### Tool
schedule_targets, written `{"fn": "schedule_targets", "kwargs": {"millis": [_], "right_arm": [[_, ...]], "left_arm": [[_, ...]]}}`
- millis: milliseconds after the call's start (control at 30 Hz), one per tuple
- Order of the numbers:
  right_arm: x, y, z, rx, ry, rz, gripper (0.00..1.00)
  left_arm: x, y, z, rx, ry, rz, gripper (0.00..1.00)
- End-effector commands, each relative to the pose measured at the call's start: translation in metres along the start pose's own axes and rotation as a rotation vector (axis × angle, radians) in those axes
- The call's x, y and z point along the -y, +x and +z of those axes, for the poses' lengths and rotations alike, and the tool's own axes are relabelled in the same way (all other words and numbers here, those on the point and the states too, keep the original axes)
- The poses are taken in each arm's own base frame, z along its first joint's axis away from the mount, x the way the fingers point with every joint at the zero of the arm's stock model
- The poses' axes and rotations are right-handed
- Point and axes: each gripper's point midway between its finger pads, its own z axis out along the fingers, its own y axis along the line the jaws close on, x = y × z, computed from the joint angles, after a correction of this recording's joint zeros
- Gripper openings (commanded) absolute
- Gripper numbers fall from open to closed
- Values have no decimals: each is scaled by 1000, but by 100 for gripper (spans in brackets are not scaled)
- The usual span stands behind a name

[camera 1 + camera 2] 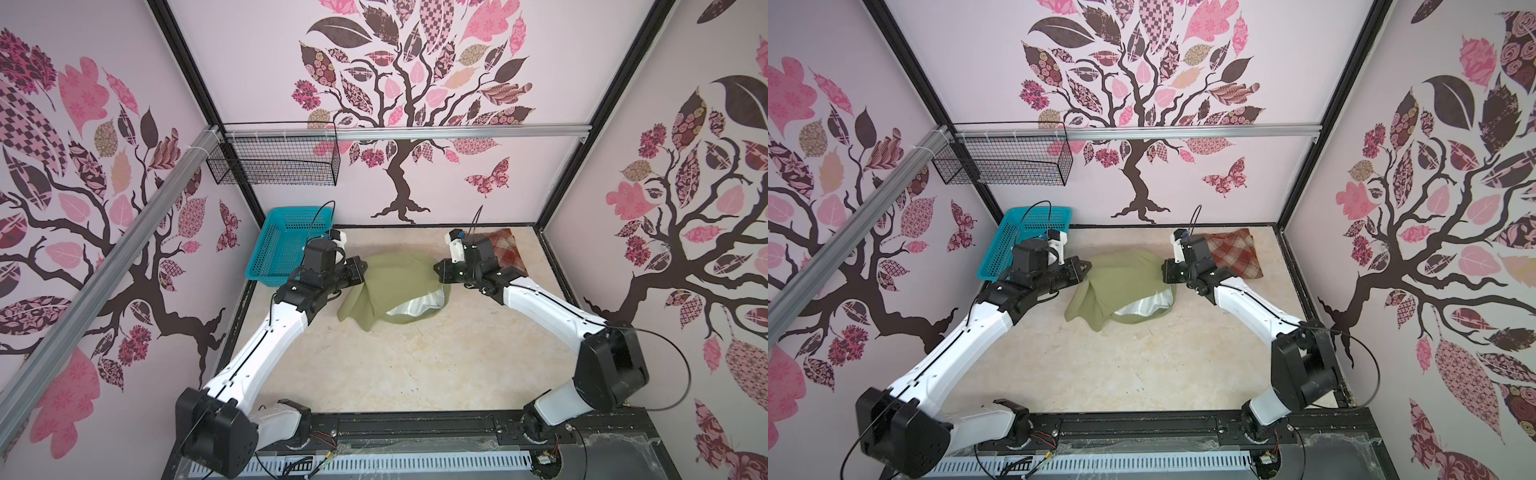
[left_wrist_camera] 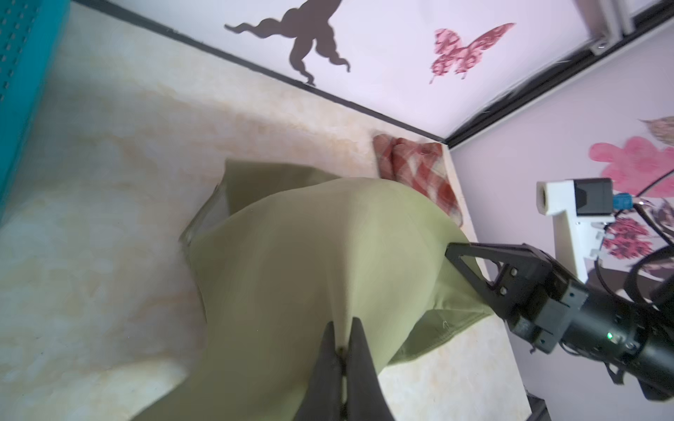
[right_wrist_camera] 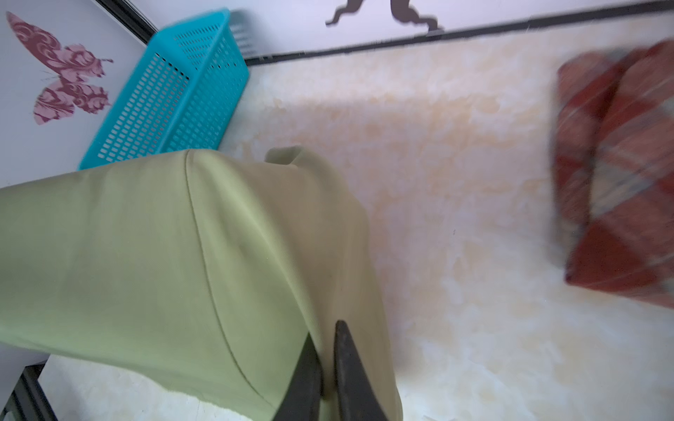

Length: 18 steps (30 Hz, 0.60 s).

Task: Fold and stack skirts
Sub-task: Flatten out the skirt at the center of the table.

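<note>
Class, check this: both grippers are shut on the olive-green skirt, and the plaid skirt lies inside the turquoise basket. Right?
No: both top views show the plaid skirt on the table, at the far right, outside the turquoise basket. The rest holds.

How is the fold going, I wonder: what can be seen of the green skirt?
The green skirt is plain olive, smooth woven-looking cloth with a stitched seam. Pale shiny lining shows at its near edge. It sits mid-table, partly lifted and tented. The left gripper is shut on one side and the right gripper on the opposite side. A loose flap droops onto the table towards the robot. Bare table separates it from the plaid skirt.
</note>
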Motion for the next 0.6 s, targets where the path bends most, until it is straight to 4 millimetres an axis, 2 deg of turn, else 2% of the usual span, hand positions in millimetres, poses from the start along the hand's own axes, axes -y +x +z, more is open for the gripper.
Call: {"fn": "schedule_targets", "kwargs": {"millis": [0, 33, 67, 100, 133, 200, 267, 300, 333, 400, 467, 567], "right_arm": [[5, -2, -35, 64, 53, -53, 12], [7, 7, -39, 61, 50, -46, 12], [8, 16, -43, 58, 43, -35, 12], [11, 30, -44, 43, 35, -16, 13], [14, 45, -43, 23, 23, 7, 17], [20, 82, -39, -44, -1, 58, 34], [27, 114, -39, -109, -3, 108, 47], [31, 127, -40, -130, 1, 131, 56], [33, 135, -42, -138, 3, 148, 60], [32, 139, -47, -130, -11, 159, 62], [31, 133, -50, -105, -15, 154, 65], [31, 121, -49, -86, 7, 139, 68]], "left_arm": [[7, 53, -10, -101, 20, 50, 0], [6, 78, -9, -154, 28, 29, 0], [4, 98, -9, -201, 32, 2, 8], [-2, 122, -8, -259, 25, -34, 32], [-10, 144, -8, -308, 0, -66, 44], [-22, 168, -13, -352, -34, -107, 52], [-29, 170, -24, -333, -53, -117, 56], [-32, 164, -31, -301, -70, -112, 59], [-33, 158, -36, -270, -75, -102, 62], [-35, 147, -43, -223, -99, -65, 66], [-36, 135, -42, -184, -123, -35, 67], [-35, 117, -25, -152, -148, -9, 67]]}}
